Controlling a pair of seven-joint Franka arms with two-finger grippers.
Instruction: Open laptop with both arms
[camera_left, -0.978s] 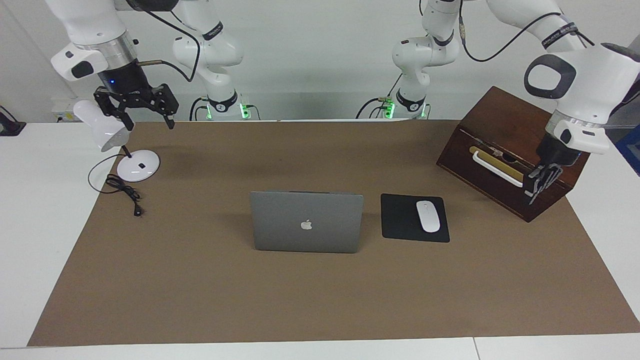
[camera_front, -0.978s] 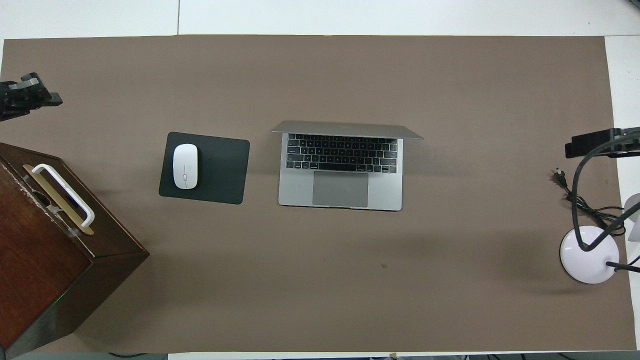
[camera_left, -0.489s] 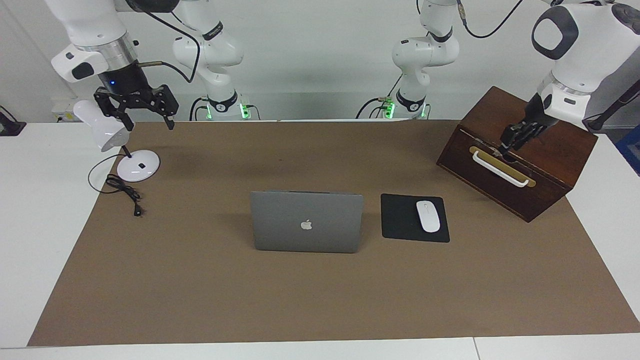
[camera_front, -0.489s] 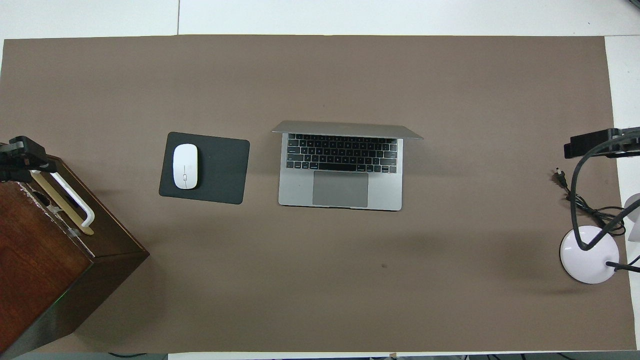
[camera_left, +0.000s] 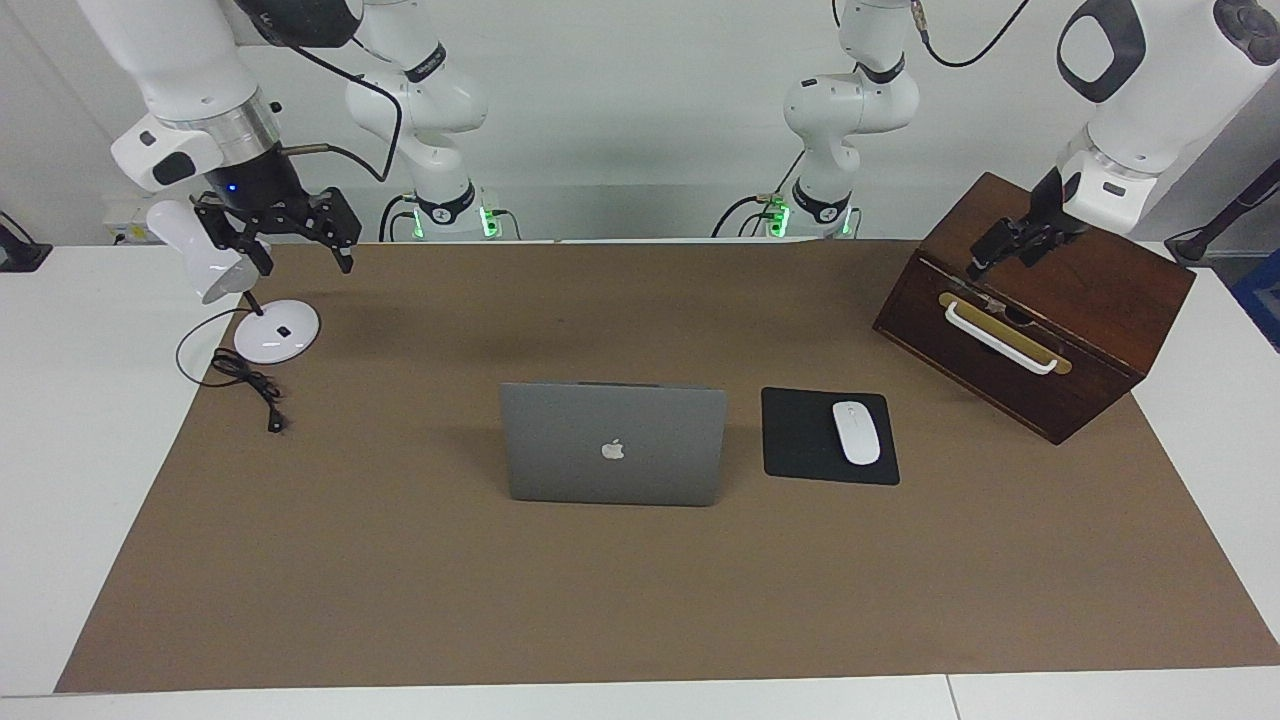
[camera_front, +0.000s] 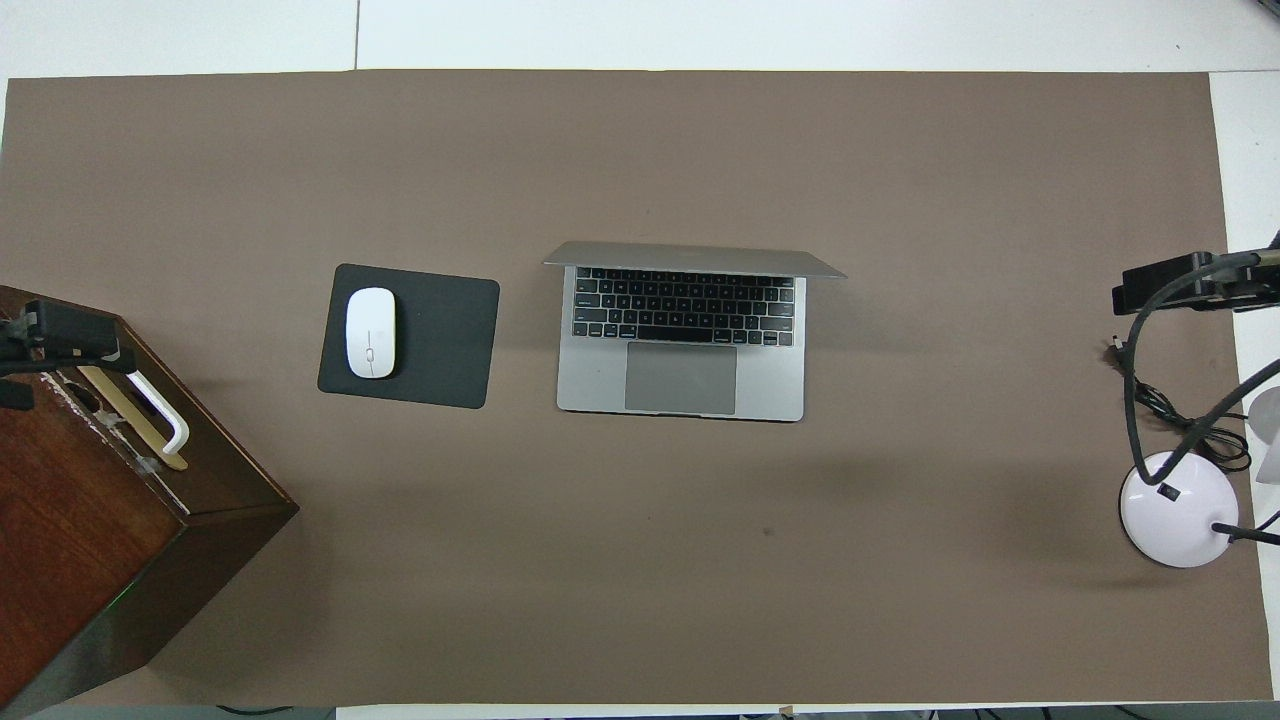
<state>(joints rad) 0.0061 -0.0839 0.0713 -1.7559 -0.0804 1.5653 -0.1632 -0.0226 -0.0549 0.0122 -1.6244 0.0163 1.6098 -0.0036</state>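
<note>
Two risks existed: right gripper (camera_left: 300, 255), jaws apart at frame top, snagging the lamp (camera_left: 203, 262); left gripper (camera_left: 990, 258), jaws open, striking the box (camera_left: 1110, 290).

Evenly and brightly lit from above, no harsh glare. Soft diffuse shadows on the brown mat (camera_left: 640, 580), one pooled toward six o'clock of the laptop (camera_front: 682, 340) in the overhead view. Small green glows at the arm bases. Sharp throughout, little edge distortion.

White apple logo at centre of laptop (camera_left: 613, 443) lid, no readable text
</note>
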